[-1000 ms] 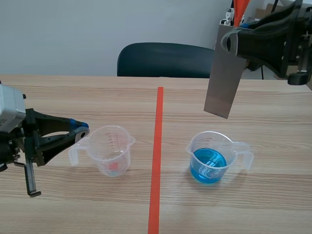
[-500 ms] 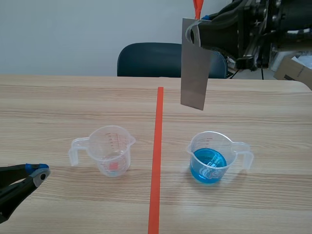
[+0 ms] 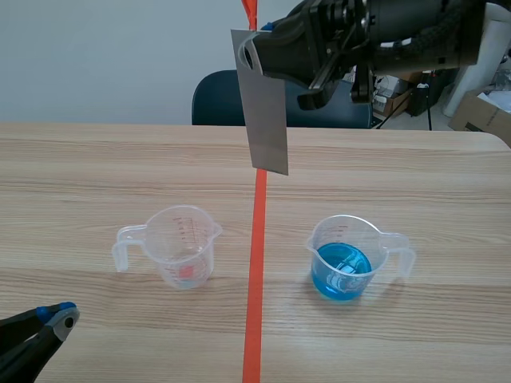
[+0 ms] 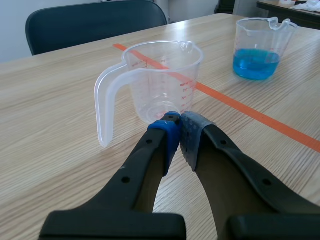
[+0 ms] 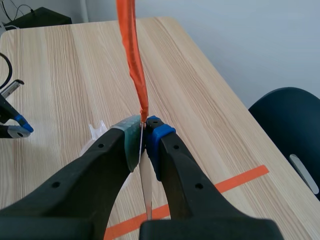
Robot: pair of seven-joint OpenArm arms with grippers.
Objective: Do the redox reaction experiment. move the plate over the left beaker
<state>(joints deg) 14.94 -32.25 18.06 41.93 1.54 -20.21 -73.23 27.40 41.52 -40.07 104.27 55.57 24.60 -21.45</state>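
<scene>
One plate [image 3: 267, 112] hangs clamped in right gripper [image 5: 144, 132].

Left gripper [image 4: 179, 119]: fingertips pressed together, nothing between them. Clear beaker [image 4: 162, 80] upright just ahead of tips, handle on side away from blue beaker [image 4: 260, 47]. Blue beaker well beyond, part full of blue liquid. Tape line [image 4: 250, 112] runs between beakers. Chair [image 4: 95, 22] past table [image 4: 50, 140] edge.

Room above left beaker [image 3: 185, 243] (plate [image 3: 263, 104] aloft)
</scene>
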